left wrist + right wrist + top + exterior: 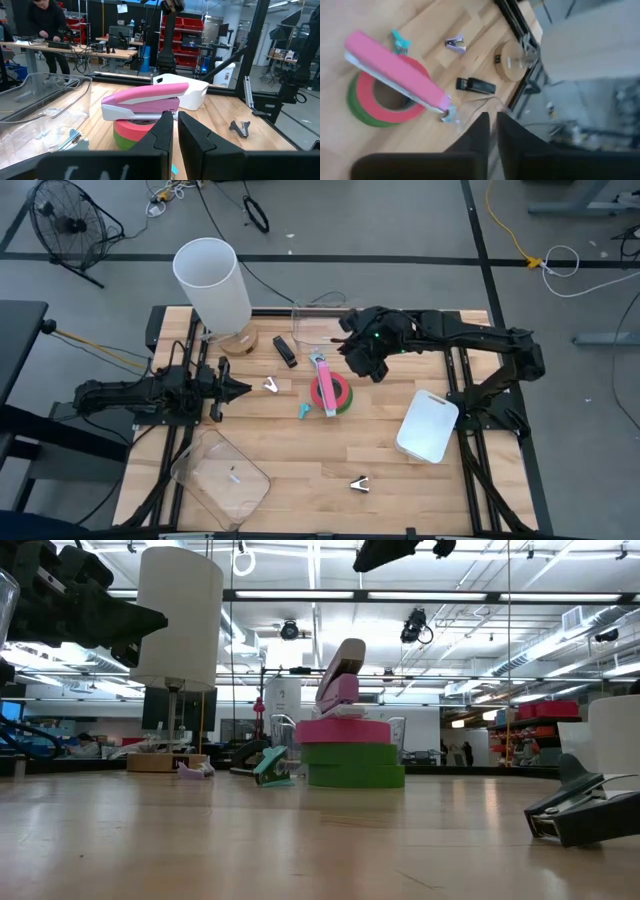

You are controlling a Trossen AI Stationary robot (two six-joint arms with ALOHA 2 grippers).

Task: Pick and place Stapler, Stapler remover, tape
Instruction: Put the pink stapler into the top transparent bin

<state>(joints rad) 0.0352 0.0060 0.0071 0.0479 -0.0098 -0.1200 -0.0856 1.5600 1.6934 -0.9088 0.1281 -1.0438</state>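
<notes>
Right end effector (362, 363) raised above the table (300, 470), just beyond the tape stack toward the far edge, fingers nearly together with a slim gap and grasping nothing. Left end effector (232, 389) well above the table's left side, pointed at the stack, fingers clenched on nothing, waiting.

Done, judging by the layout: pink stapler (325, 385) laid across the top of the pink-red tape roll (322, 393), itself stacked on the green tape roll (344, 402), near the table's middle. In the low view, stapler propped at a tilt on the stack, one end overhanging. Looks freshly set down, with the right arm directly above it.

Seemingly left: black stapler (285, 351) lying on bare wood near the back, between the wooden lamp base (238, 341) and the clear bin (312, 320). Silver staple remover (271, 386) just ahead of the left end effector; teal staple remover (303, 411) beside the stack; dark staple remover (360, 484) alone near the front edge. Clear container (218, 475) at front left holding only a tiny scrap; white container (427, 426) at right, contents not visible.

Intended destination not certain from these views; roughly one item handled, several still loose.
</notes>
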